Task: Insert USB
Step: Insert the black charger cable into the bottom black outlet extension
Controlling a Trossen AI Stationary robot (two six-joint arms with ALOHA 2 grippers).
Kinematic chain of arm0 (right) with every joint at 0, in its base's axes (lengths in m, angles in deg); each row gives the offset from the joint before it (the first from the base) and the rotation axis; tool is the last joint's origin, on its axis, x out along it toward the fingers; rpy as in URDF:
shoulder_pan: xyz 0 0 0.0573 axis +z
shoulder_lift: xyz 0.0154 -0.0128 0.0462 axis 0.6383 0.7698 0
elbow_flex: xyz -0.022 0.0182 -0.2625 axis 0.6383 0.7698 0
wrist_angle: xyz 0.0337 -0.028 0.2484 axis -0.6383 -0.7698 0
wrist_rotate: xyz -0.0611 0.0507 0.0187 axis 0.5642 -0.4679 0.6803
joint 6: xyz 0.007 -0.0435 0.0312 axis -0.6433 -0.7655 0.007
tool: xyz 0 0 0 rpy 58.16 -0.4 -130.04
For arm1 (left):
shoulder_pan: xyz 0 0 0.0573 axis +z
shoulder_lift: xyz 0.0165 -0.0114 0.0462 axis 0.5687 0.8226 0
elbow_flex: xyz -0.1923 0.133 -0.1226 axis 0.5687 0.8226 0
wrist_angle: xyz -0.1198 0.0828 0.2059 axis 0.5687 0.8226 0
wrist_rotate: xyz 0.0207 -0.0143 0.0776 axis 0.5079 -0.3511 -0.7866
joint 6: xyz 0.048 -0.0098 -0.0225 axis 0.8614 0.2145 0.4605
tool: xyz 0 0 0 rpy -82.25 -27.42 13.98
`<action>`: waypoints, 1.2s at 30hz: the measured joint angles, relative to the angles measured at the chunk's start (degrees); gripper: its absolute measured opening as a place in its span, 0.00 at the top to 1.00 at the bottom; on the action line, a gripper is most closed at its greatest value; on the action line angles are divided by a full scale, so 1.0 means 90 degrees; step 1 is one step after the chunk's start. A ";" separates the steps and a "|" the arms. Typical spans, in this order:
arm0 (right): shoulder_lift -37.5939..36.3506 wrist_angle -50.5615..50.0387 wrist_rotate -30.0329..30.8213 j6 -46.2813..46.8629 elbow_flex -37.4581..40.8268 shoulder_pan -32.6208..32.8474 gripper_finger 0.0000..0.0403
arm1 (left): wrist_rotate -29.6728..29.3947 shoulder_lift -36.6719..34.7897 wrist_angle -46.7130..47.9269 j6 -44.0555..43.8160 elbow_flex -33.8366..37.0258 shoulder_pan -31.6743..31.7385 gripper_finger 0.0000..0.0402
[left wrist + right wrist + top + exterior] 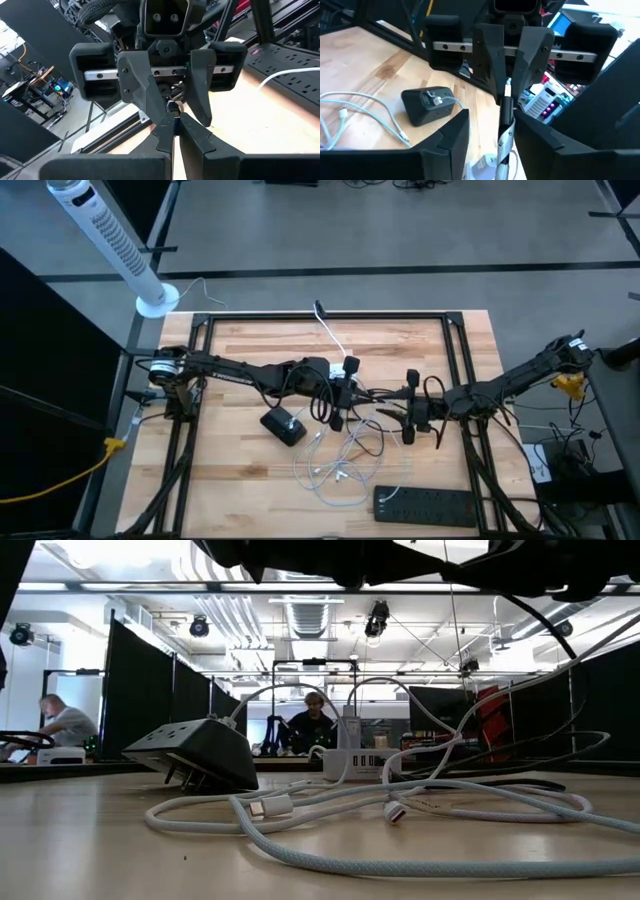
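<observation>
A black cable (504, 142) with a white wrap and a small plug end (174, 109) runs between my two grippers above the table's middle. My left gripper (175, 131), also in the high view (350, 392), is shut on that plug end. My right gripper (492, 117) faces it from the table's right (402, 408). Its fingers are open and stand on either side of the cable, which lies close to one finger; I cannot tell whether they touch. A black charging block (283, 425) rests flat on the wood, with a white plug stuck in its top (436, 100). My left gripper pinches the black cable's plug end (507, 91) between its two fingertips (496, 82). It comes level from the table's left, with the fingers lying along the cable. The plug is lifted clear of the table and points toward my left gripper.
Loose white cables (345, 455) coil on the wood near the table's near edge, with free plugs (272, 807) lying among them. A black power strip (425, 502) lies at the near edge, and a white charger (350, 762) stands behind the grippers. People sit in the room beyond.
</observation>
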 joint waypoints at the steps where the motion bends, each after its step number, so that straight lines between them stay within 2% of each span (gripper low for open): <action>1: -0.0001 0.0001 0.0068 0.0005 0.0001 0.0003 0.68 | -0.0001 0.0000 0.0001 0.0000 0.0001 0.0001 0.99; 3: -0.0001 0.0012 0.0124 -0.0020 0.0000 0.0023 0.73 | 0.0001 0.0000 0.0002 0.0000 0.0000 0.0005 0.99; 8: -0.0001 0.0015 0.0248 -0.0042 0.0001 0.0038 0.95 | -0.0226 0.0000 0.0105 0.0002 0.0001 -0.0001 0.99; 13: 0.0006 -0.0009 0.1121 -0.0341 -0.0002 0.0291 0.95 | -0.0370 0.0005 0.0136 -0.0156 -0.0002 0.0027 0.98; 17: 0.0025 -0.0088 0.1379 -0.1135 0.0003 0.0597 0.95 | -0.0170 0.0000 0.0315 -0.0853 0.0002 0.0122 0.86; 21: 0.0121 -0.0379 0.1410 -0.1828 0.0003 0.0880 0.95 | 0.0986 -0.0005 0.0684 -0.1742 0.0002 0.0286 0.71; 23: 0.0239 -0.0380 0.1447 -0.2237 0.0003 0.0949 0.95 | 0.1716 -0.0005 0.0663 -0.2236 0.0002 0.0351 0.65; 25: 0.0400 -0.0373 0.1455 -0.2695 0.0003 0.1010 0.95 | 0.2162 0.0009 0.0534 -0.2919 0.0002 0.0388 0.58; 28: 0.0718 -0.0264 0.1527 -0.3526 0.0003 0.1038 0.95 | 0.2248 0.0019 0.0568 -0.4090 0.0002 0.0467 0.51; 31: 0.1135 0.0083 0.1930 -0.4429 0.0003 0.1095 0.95 | 0.2233 0.0027 0.0644 -0.4944 0.0002 0.0537 0.46; 36: 0.1816 0.1219 0.2360 -0.6140 0.0003 0.1301 0.95 | 0.2279 0.0027 0.0933 -0.5734 0.0002 0.0575 0.42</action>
